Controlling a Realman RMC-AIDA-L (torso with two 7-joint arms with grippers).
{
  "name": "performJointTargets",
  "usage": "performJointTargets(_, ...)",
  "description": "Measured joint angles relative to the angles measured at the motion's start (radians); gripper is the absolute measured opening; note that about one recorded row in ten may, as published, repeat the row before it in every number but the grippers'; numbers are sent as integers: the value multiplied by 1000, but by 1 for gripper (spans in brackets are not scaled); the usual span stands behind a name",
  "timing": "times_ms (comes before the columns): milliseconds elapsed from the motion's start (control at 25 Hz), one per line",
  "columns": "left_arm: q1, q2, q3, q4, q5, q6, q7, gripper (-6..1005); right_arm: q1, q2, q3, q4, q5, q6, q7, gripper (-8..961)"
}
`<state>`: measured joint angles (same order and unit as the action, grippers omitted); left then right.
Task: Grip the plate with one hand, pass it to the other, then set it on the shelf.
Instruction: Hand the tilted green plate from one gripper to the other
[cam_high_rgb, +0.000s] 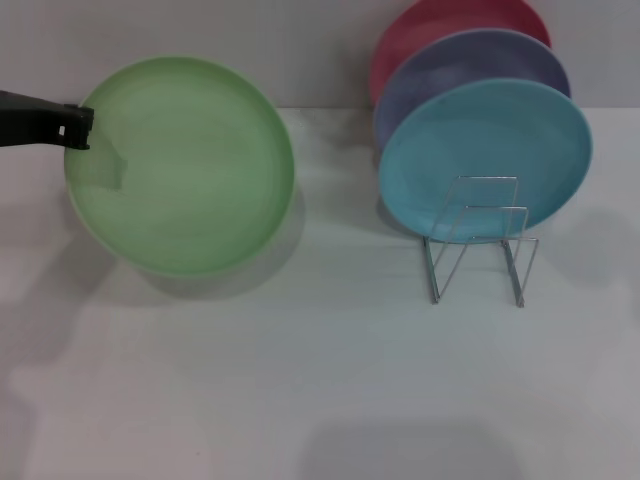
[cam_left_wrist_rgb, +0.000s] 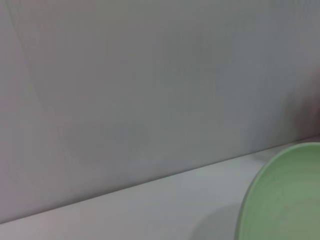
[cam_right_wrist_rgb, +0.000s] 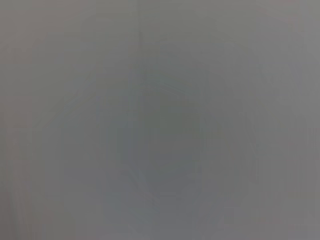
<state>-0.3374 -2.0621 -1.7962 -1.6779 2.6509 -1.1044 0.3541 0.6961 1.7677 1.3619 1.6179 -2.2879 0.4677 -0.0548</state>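
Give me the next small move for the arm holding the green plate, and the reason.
Probably carry the plate a little toward the middle of the table and hold it there. The left gripper grips its left rim and it appears lifted, casting a shadow below. The right gripper isn't in view, so the handover has yet to happen before the shelf.

We see a turquoise plate (cam_high_rgb: 485, 160), a lavender plate (cam_high_rgb: 470, 70) and a pink plate (cam_high_rgb: 440, 25) standing upright, overlapping, on a white table (cam_high_rgb: 330, 380).

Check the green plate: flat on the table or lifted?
Lifted and tilted. The left gripper grips the green plate by its rim, face toward the camera, shadow on the table below.
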Motion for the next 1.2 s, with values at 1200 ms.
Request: performJointTargets(1200,44,0,4,-95,-104,-1,61,35,203,216,534,-342,30,782,-429,780)
